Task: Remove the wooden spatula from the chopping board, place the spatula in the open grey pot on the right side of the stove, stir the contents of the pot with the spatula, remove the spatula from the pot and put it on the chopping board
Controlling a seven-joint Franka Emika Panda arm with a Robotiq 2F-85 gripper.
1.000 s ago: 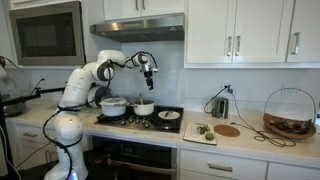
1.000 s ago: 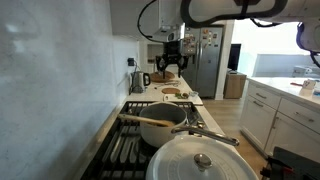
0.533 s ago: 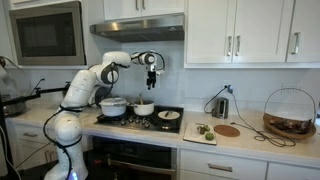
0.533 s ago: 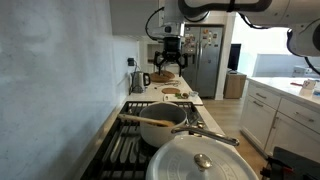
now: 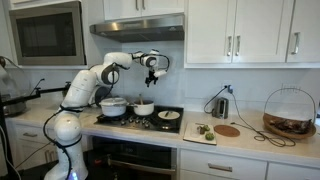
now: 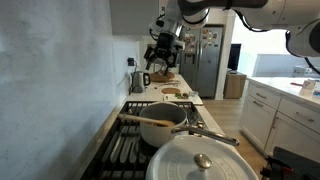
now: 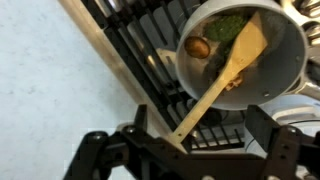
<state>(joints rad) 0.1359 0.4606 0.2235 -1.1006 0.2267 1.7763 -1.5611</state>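
Wooden spatula (image 7: 222,78) leans in the grey pot (image 7: 290,75) beneath the gripper (image 7: 190,155), which has risen clear with jaws apart and empty, so stirring or retrieval is judged outstanding.

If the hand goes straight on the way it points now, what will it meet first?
Probably the handle end of the wooden spatula, which leans out of the grey pot; depth is unclear, so the hand might reach the stove grate instead.
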